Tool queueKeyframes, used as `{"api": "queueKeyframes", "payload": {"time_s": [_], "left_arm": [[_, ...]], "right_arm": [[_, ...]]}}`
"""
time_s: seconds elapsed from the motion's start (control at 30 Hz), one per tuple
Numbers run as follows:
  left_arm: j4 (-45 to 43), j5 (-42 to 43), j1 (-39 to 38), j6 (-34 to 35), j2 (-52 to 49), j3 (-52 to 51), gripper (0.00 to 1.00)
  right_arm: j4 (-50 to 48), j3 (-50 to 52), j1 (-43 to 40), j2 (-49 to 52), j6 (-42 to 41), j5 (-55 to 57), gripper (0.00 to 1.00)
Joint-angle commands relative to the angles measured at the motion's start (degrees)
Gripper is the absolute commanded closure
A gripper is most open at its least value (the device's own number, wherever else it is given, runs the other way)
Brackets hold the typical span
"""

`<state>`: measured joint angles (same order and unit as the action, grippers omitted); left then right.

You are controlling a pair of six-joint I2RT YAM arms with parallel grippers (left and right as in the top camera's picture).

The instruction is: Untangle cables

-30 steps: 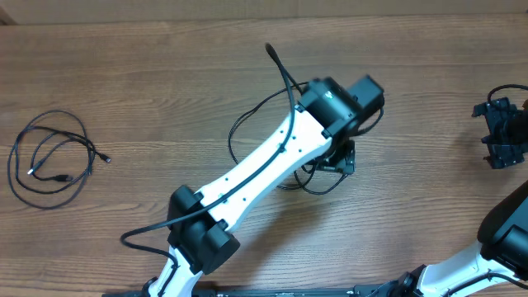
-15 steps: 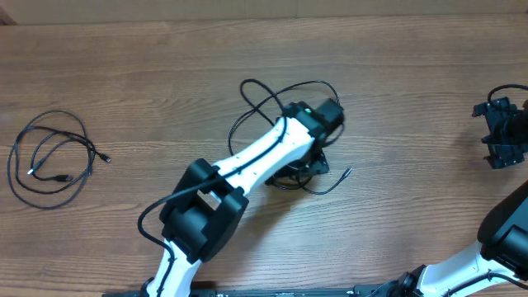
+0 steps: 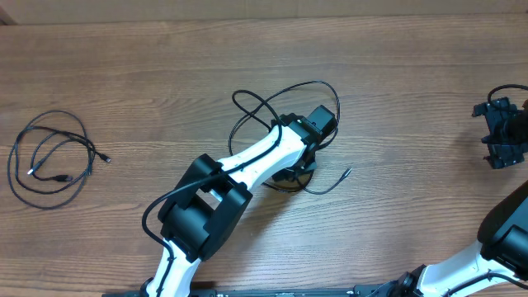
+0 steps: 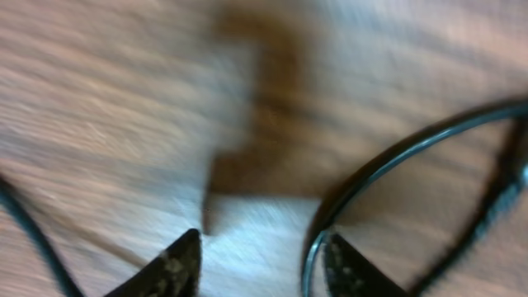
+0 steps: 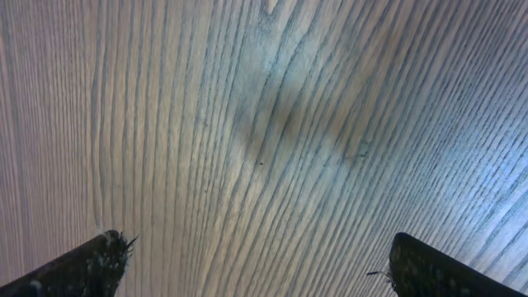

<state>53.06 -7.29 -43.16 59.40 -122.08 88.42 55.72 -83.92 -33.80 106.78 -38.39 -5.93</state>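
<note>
While the left cable (image 3: 49, 157) lies in loose coils near the table's (image 3: 412, 58) left edge, well apart from the rest, the middle cable (image 3: 276, 95) is looped over itself at the centre, so the task looks about half done at best. The left fingers (image 4: 177, 264) are down on those middle loops and stand apart in a blurred view, with a strand passing just inside one of them but not visibly pinched. The right fingers (image 5: 91, 264) hang wide apart over bare wood at the far right, holding nothing.
</note>
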Motion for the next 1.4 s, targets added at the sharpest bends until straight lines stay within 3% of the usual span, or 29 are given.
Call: {"api": "queueKeyframes", "payload": {"time_s": [0.0, 0.1, 0.17, 0.23, 0.33, 0.4, 0.47, 0.5, 0.53, 0.63, 0.83, 1.07, 1.13, 1.2, 1.23, 1.3, 1.37], "left_arm": [[0.0, -8.0, 2.0, -3.1, 0.0, -0.4, 0.57], [0.0, -7.1, 3.7, -5.3, 0.0, -0.2, 0.78], [0.3, -4.3, 5.0, -10.3, 0.1, 1.5, 0.92], [1.6, -1.2, 6.2, -14.8, 0.2, 4.8, 0.95], [6.1, -0.8, 7.3, -15.5, 0.4, 11.1, 0.95], [9.1, -0.3, 8.0, -15.5, 0.4, 14.6, 0.88], [12.4, 2.8, 8.4, -15.5, 0.4, 16.7, 0.75], [13.9, 5.2, 8.5, -15.5, 0.4, 17.0, 0.66], [15.3, 7.7, 8.5, -15.4, 0.4, 16.9, 0.46], [18.7, 11.5, 7.9, -12.6, 0.3, 15.1, 0.2], [20.2, 10.9, 5.4, 6.2, 0.3, 8.6, 0.18], [7.8, 11.2, 3.3, 12.9, 0.3, -2.2, 0.17], [2.3, 11.2, 3.1, 12.9, 0.3, -5.1, 0.2], [-2.2, 10.7, 3.1, 12.8, 0.3, -6.9, 0.31], [-4.1, 9.1, 3.4, 12.8, 0.3, -7.6, 0.46], [-5.5, 1.1, 4.2, 12.7, 0.3, -7.8, 0.92], [-5.4, -2.8, 4.9, 11.9, 0.3, -7.8, 0.96]], "right_arm": [[-0.1, 0.2, 0.0, -0.5, -0.2, 0.3, 0.0], [-0.1, 0.2, 0.0, -0.5, -0.2, 0.3, 0.0], [-0.1, 0.2, 0.0, -0.5, -0.2, 0.3, 0.0], [-0.1, 0.2, 0.0, -0.5, -0.2, 0.3, 0.0], [-0.1, 0.2, 0.0, -0.5, -0.2, 0.3, 0.0], [-0.1, 0.2, 0.0, -0.5, -0.2, 0.3, 0.0], [-0.1, 0.2, 0.0, -0.5, -0.2, 0.3, 0.0], [-0.1, 0.2, 0.0, -0.5, -0.2, 0.3, 0.0], [-0.1, 0.2, 0.0, -0.5, -0.2, 0.3, 0.0], [-0.1, 0.2, 0.0, -0.5, -0.2, 0.3, 0.0], [-0.1, 0.2, 0.0, -0.5, -0.2, 0.3, 0.0], [-0.1, 0.2, 0.0, -0.5, -0.2, 0.3, 0.0], [-0.1, 0.2, 0.0, -0.5, -0.2, 0.3, 0.0], [-0.1, 0.2, 0.0, -0.5, -0.2, 0.3, 0.0], [-0.1, 0.2, 0.0, -0.5, -0.2, 0.3, 0.0], [-0.1, 0.2, 0.0, -0.5, -0.2, 0.3, 0.0], [-0.1, 0.2, 0.0, -0.5, -0.2, 0.3, 0.0]]}}
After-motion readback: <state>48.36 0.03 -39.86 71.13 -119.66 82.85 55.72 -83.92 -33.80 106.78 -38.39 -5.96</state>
